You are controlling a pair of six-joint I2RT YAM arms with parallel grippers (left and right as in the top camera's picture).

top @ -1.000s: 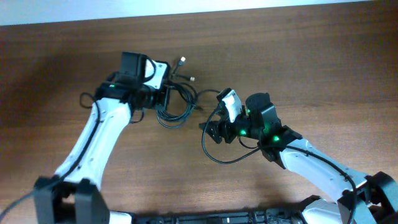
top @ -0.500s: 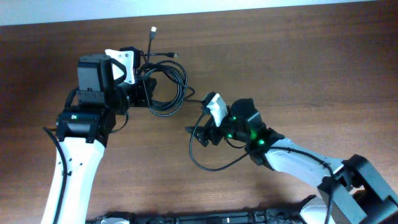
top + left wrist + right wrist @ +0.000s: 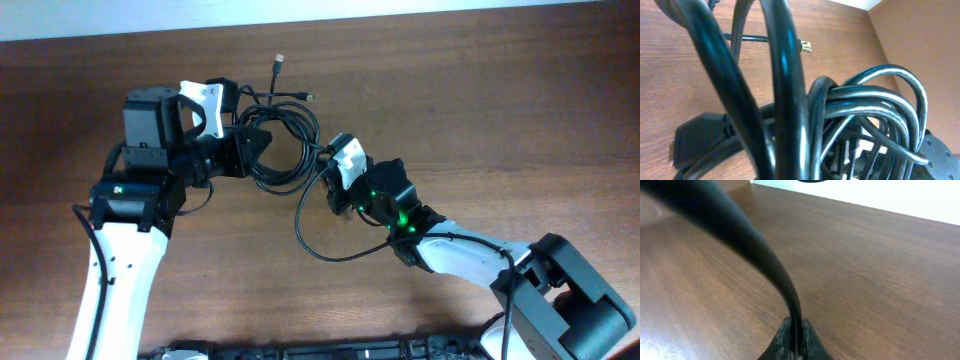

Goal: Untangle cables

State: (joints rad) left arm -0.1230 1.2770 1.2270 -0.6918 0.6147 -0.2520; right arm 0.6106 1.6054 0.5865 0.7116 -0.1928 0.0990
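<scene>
The cables (image 3: 288, 150) form a tangled black bundle of loops held above the wooden table, left of centre. Two plug ends (image 3: 279, 63) stick out above it. My left gripper (image 3: 253, 142) is shut on the bundle's left side. In the left wrist view the thick glossy cables (image 3: 865, 100) fill the frame and hide the fingers, and a gold-tipped plug (image 3: 805, 46) hangs in the air beyond. My right gripper (image 3: 327, 160) sits at the bundle's right edge, and its fingertips (image 3: 807, 342) are shut on one black cable strand (image 3: 765, 255). A loose loop (image 3: 303, 232) of cable trails below it.
The brown wooden table (image 3: 520, 110) extends to the right and behind the bundle. Its far edge meets a pale wall (image 3: 300, 10). Both arms' own thick wires run along their white links (image 3: 115, 270).
The right gripper has moved up and left to the bundle's right edge and closed on a cable strand. The left gripper, still holding the bundle, has risen.
</scene>
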